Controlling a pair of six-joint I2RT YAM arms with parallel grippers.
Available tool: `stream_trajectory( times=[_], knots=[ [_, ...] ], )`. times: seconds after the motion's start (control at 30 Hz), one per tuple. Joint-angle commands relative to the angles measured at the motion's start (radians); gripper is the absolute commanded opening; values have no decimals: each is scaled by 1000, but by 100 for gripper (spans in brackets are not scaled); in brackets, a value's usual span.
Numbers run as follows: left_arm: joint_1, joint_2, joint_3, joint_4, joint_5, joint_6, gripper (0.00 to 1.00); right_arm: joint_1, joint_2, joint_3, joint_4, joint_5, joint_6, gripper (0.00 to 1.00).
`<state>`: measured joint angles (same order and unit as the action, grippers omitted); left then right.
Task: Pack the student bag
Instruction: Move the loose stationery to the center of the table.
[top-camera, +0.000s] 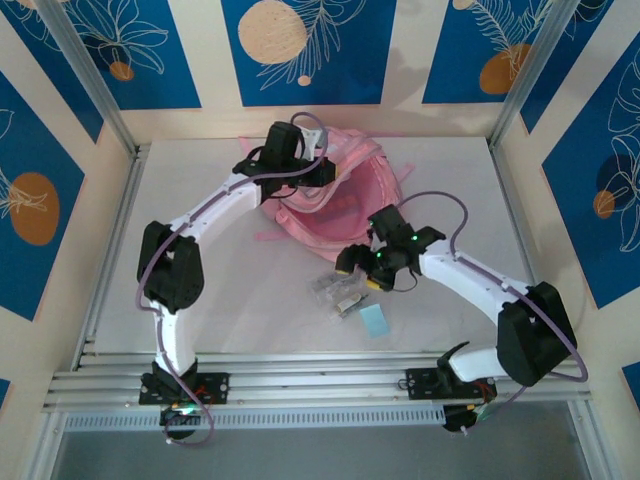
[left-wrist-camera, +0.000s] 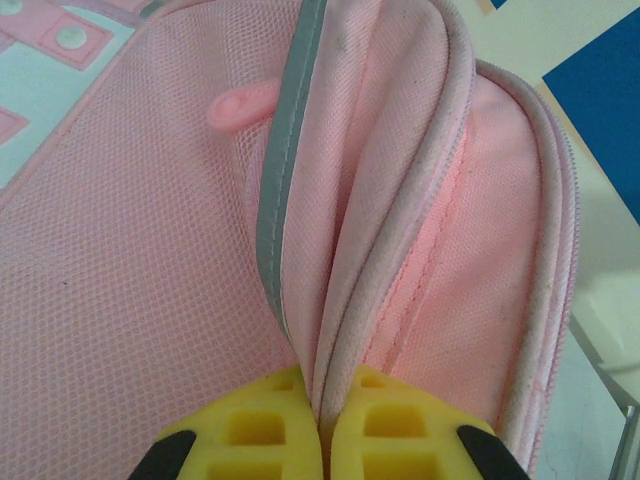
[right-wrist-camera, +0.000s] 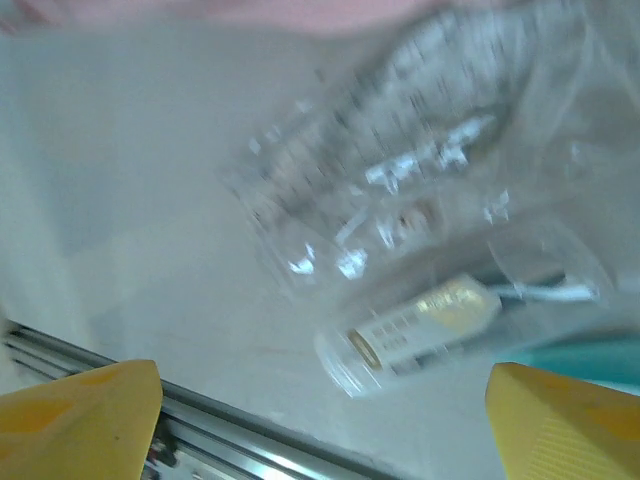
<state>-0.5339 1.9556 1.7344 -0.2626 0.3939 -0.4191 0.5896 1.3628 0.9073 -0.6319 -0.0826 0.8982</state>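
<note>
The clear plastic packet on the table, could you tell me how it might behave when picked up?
The clear plastic packet looks thin and crinkled, so it would probably flop and deform. Its glossy film may be slippery. Lying flat with small contents, it seems light.

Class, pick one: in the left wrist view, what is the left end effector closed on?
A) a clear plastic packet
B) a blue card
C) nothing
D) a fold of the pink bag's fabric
D: the left end effector is shut on a fold of the student bag.
</note>
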Motion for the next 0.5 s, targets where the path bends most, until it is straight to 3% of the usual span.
stream_trajectory(
  times=[0.0, 0.23, 0.33, 0.47],
  knots=[
    [12, -85, -20, 89, 20, -33, 0, 86, 10, -22, -82, 92, 118, 84],
    [12, -116, -80, 116, 13, -34, 0, 197, 89, -12, 7, 148, 222, 76],
    [12, -120, -91, 116, 14, -29, 0, 199, 144, 42, 4, 203, 145, 73],
    [12, -121, -103, 117, 23, -25, 0, 196, 231, 155, -65, 370, -52, 75]
  ],
)
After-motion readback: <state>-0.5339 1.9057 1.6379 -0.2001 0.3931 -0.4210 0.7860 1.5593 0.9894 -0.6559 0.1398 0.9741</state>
